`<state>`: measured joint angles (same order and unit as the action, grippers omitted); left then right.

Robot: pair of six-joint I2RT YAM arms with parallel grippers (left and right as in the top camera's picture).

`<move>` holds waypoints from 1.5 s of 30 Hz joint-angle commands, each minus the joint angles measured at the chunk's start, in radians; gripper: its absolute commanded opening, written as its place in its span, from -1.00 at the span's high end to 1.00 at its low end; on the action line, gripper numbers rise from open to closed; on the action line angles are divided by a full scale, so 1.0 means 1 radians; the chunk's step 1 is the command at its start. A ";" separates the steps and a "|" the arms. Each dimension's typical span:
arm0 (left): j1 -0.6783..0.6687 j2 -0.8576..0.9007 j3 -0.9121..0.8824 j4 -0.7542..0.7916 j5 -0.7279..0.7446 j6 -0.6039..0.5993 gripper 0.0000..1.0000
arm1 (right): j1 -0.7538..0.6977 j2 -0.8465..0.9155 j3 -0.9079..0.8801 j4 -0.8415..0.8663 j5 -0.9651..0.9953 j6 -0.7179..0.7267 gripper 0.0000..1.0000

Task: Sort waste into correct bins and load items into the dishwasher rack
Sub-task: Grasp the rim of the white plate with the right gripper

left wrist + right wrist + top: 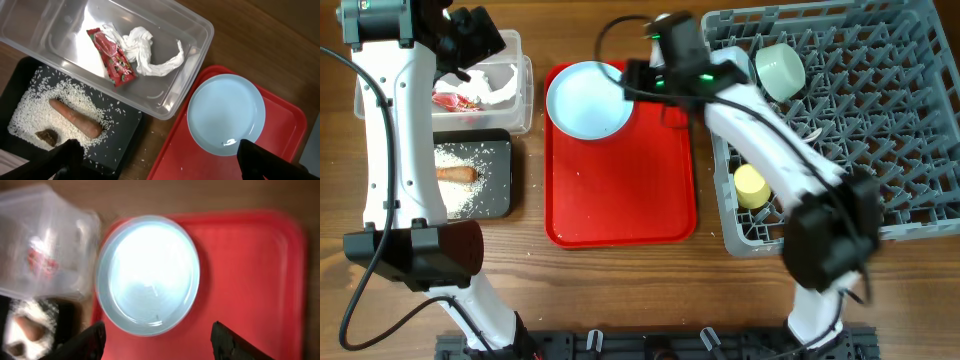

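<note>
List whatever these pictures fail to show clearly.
- Overhead: the right arm hides part of the dishwasher rack, so its full load is unknown.
- Overhead: the left arm covers the left side of the clear tub.
- Right wrist: blur makes the tub's contents unreadable.
- Left wrist: the black tray runs off the bottom-left edge.

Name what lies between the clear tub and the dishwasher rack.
The red tray, carrying the pale blue plate; the overhead view shows it.
</note>
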<state>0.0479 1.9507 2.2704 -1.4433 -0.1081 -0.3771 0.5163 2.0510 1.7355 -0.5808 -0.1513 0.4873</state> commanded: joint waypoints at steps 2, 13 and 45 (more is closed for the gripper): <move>0.001 0.009 0.000 0.000 -0.013 -0.010 -1.00 | 0.019 0.135 0.096 -0.011 0.005 -0.027 -0.26; 0.001 0.009 0.000 0.000 -0.013 -0.010 -1.00 | 0.058 0.275 0.095 0.014 0.065 0.021 -0.03; 0.001 0.009 0.000 0.000 -0.013 -0.010 -1.00 | 0.009 0.080 0.096 -0.227 0.127 -0.127 0.92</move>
<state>0.0479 1.9507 2.2704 -1.4433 -0.1078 -0.3771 0.5297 2.2841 1.8256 -0.7933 -0.1478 0.4942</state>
